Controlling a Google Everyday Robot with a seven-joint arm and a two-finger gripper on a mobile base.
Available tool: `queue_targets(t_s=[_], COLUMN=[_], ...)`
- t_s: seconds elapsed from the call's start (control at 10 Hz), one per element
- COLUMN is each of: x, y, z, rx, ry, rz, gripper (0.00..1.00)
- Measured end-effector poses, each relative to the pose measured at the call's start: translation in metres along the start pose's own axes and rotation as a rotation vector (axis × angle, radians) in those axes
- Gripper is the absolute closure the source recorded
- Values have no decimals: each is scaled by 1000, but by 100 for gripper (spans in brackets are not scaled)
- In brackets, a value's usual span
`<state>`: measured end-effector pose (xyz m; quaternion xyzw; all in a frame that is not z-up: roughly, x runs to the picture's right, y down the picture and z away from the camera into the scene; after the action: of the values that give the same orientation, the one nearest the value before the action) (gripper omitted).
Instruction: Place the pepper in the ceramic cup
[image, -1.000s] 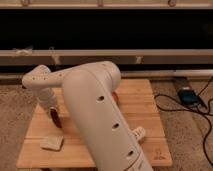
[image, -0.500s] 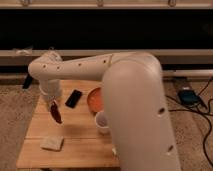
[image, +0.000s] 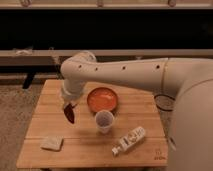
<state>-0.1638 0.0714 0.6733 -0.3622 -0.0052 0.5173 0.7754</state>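
The dark red pepper (image: 69, 114) hangs from my gripper (image: 69, 105), which is shut on its top end and holds it above the left-middle of the wooden table (image: 140, 150). The white-grey ceramic cup (image: 104, 121) stands upright on the table, to the right of the pepper and a little nearer the front. The pepper is apart from the cup, roughly a cup's width to its left. My white arm (image: 130, 75) reaches in from the right across the back of the table.
An orange round plate (image: 102, 99) lies just behind the cup. A white bottle (image: 129, 140) lies on its side at the front right. A pale flat sponge-like piece (image: 52, 143) lies at the front left. A dark wall runs behind the table.
The arm has swung back so more of the table shows. The gripper with the pepper has moved right, toward the cup. The black phone seen earlier is now hidden.
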Motion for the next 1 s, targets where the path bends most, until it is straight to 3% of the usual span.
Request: queue_targets(t_s=[0.2, 0.4, 0.6, 1.0], x=[6, -3, -3, 9], y=[-28, -62, -95, -128], z=[-11, -13, -20, -27], rx=[-22, -33, -18, 7], ry=[-38, -58, -85, -115], rz=[38, 99, 144, 204], gripper=[100, 100, 100, 100])
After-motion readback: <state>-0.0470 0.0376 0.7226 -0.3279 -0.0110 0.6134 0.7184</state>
